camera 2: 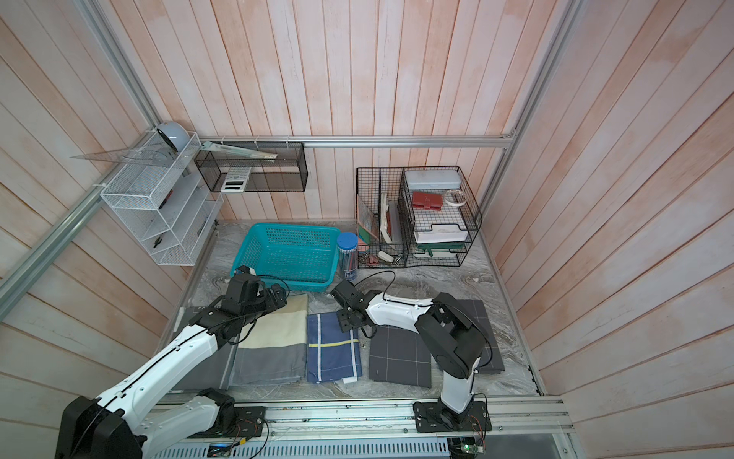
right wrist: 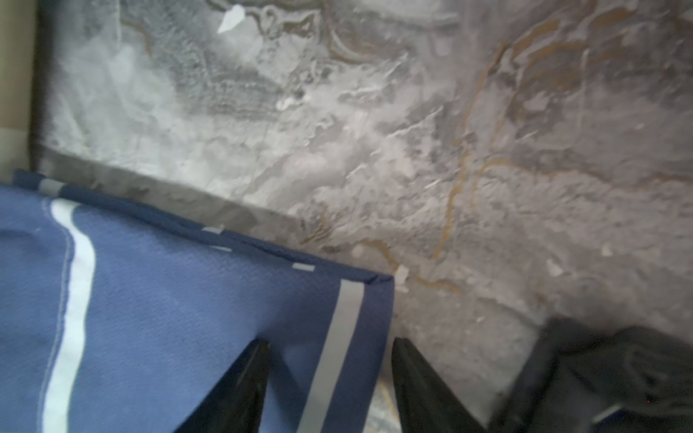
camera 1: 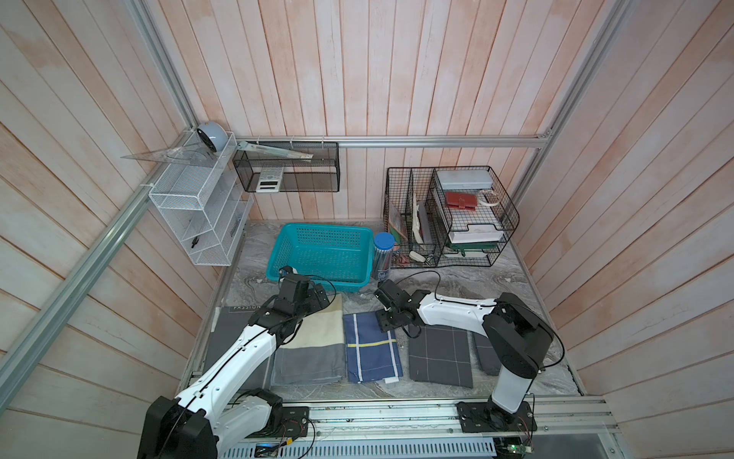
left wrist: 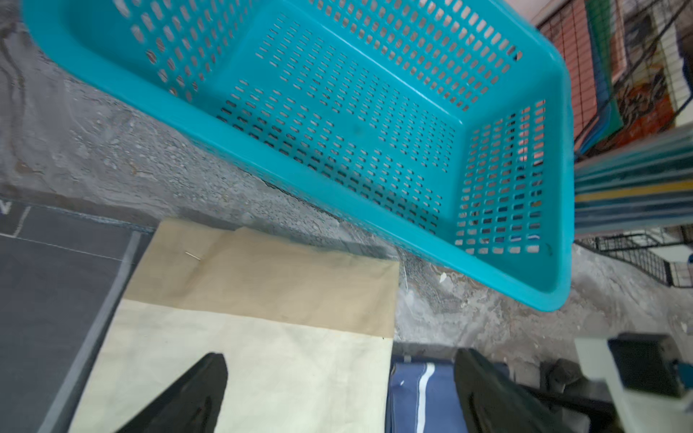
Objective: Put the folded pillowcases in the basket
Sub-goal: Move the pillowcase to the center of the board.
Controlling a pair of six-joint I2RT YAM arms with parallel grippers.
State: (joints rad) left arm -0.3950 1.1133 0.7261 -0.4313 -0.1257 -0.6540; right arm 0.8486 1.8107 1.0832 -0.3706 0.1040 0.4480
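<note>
We read the basket [left wrist: 560,168] as smooth, glossy teal plastic. Blue pillowcase [right wrist: 168,318]: matt woven cloth. Tabletop [right wrist: 487,187]: grey marbled finish, looks rough. Walls [camera 1: 357,59]: matt whitewashed wood planks. Frame rail [camera 1: 437,140]: brushed metal. Black organizer [camera 1: 399,186]: coated wire.

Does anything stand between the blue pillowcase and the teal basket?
Nothing lies on the tabletop between the blue pillowcase and the basket. The open left gripper hovers close to that path, by the basket's near rim.
</note>
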